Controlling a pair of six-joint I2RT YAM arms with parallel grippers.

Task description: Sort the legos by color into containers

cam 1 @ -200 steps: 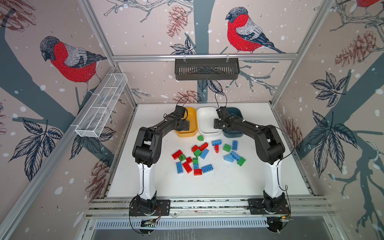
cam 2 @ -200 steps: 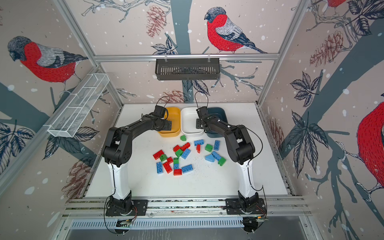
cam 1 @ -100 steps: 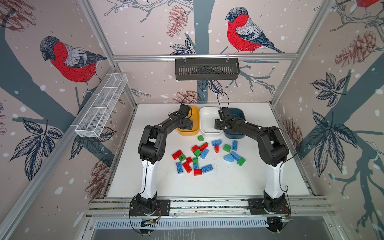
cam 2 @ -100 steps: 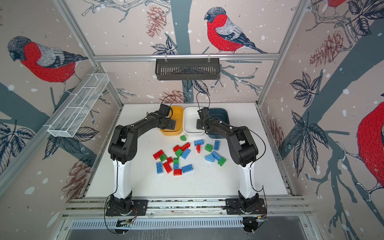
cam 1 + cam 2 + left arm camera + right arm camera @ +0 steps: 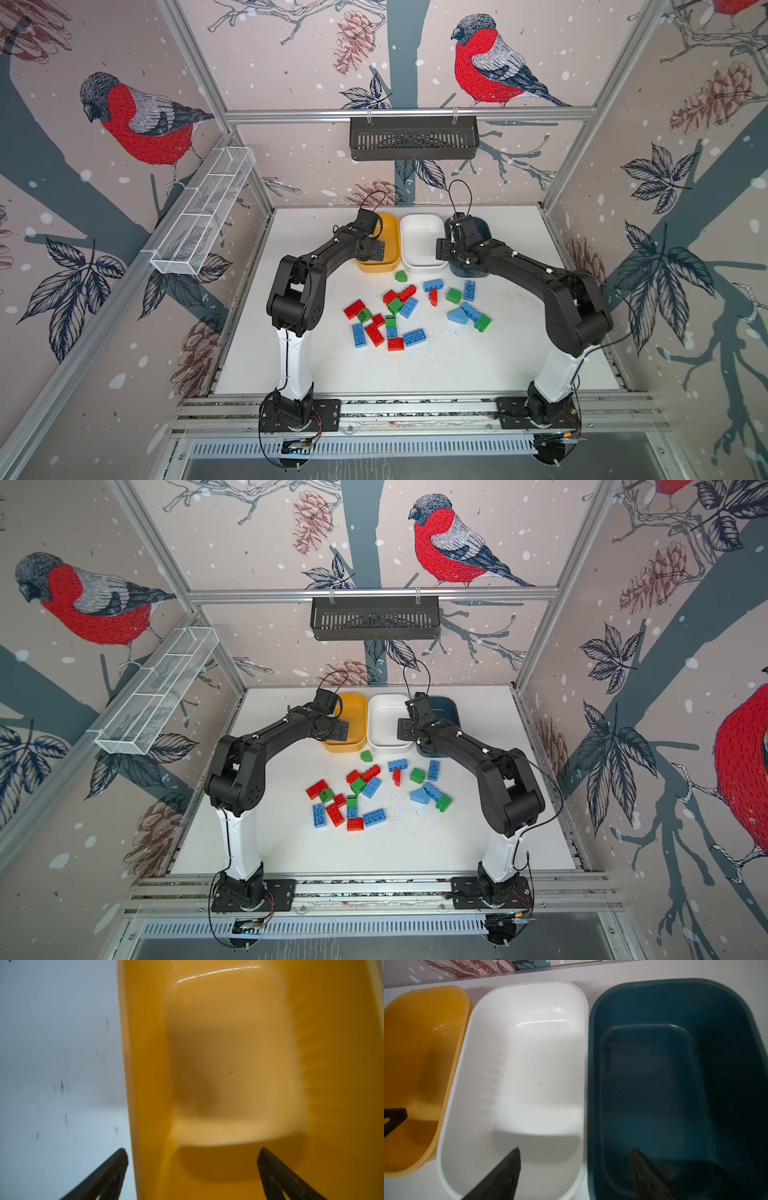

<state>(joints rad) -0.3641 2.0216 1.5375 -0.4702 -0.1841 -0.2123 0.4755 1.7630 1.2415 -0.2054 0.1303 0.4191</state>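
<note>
Left end effector (image 5: 192, 1153), past the red, blue and green plastic bricks (image 5: 408, 308) on the white desk (image 5: 457, 365), gapes empty over the mustard yellow plastic tub (image 5: 228, 1053)'s outer rim — right end effector (image 5: 576, 1150), parted, empty, straddles the white tub (image 5: 529, 1064) and dark teal tub (image 5: 654, 1084).

Far row, left to right: mustard-yellow tub (image 5: 390, 239), white tub (image 5: 422, 241), dark teal tub (image 5: 654, 1084). Red, blue and green legos (image 5: 408, 307) on the white worktop (image 5: 457, 365). Walls (image 5: 486, 70) patterned with red-breasted birds.

Glossy smooth plastic yellow tub (image 5: 425, 1053), white tub (image 5: 529, 1064), teal tub (image 5: 654, 1084); scuffed matt tabletop (image 5: 52, 1064)
</note>
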